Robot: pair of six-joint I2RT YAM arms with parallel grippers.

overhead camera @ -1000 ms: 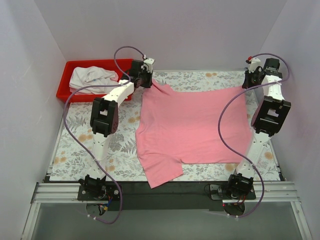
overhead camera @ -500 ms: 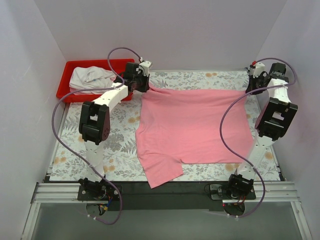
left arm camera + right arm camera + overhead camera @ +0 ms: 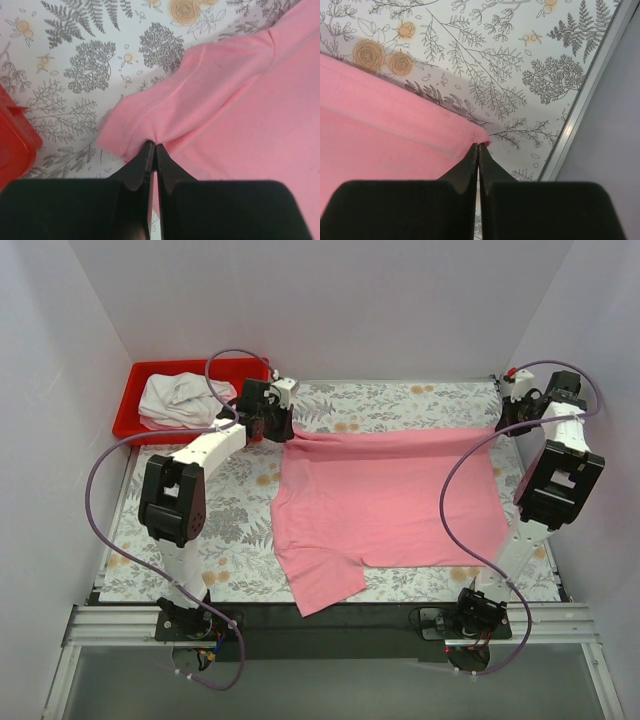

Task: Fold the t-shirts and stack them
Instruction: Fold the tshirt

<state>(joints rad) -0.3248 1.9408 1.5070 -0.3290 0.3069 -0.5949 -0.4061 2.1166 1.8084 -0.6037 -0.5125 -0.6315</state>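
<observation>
The pink t-shirt [image 3: 385, 505] lies spread across the floral table, its far edge stretched taut between my two grippers. My left gripper [image 3: 277, 430] is shut on the shirt's far left corner, where the cloth [image 3: 200, 95] bunches at the fingertips. My right gripper [image 3: 508, 426] is shut on the far right corner; the hem [image 3: 410, 125] ends right at its closed tips. One sleeve hangs toward the near edge. The white t-shirt [image 3: 180, 395] lies crumpled in the red bin.
The red bin [image 3: 140, 375] stands at the far left corner, and its corner [image 3: 15, 145] shows just left of my left gripper. The table's metal edge rail [image 3: 585, 100] and the right wall run close by my right gripper.
Both grippers have moved outward, and the left one nearer, with the shirt's far corners. The far edge has gone from slack and peaked to a straight taut line.
</observation>
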